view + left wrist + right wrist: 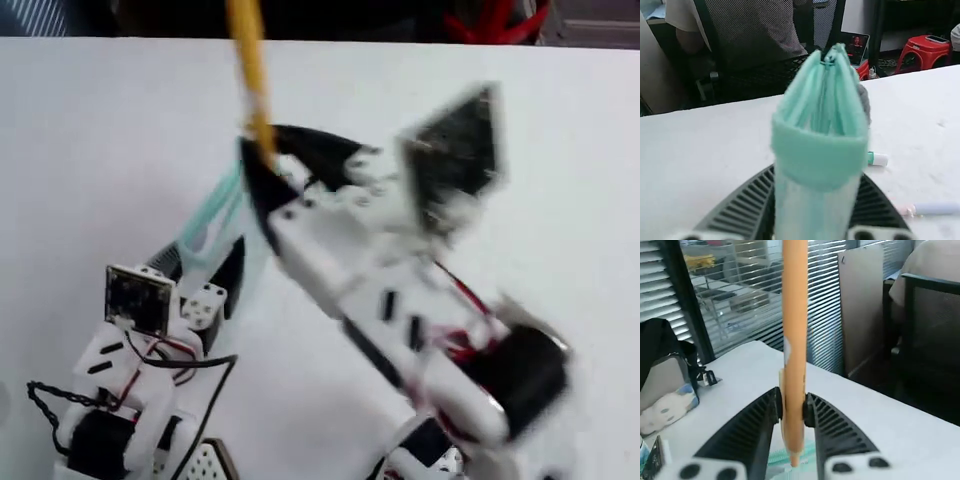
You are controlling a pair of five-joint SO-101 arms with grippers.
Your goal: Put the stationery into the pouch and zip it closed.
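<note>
Pouch (817, 140) of mint-green fabric with a teal zip, pinched across its near end between the black ribbed fingers of the left gripper (817, 200), closed firmly on the cloth; far end tapering away over the white table (705, 150). At that far end, a long orange-yellow pen (795, 315) held upright, clamped near its lower tip by the right gripper (791, 405), jaws narrowed tight on the barrel, tip just above the zip teeth. Seen from above, pouch (215, 225) stretched between both grippers. Beyond it, lying on the table: a white marker with a green band (877, 159) just beside the pouch, a pale pen (932, 209) farther off.
</note>
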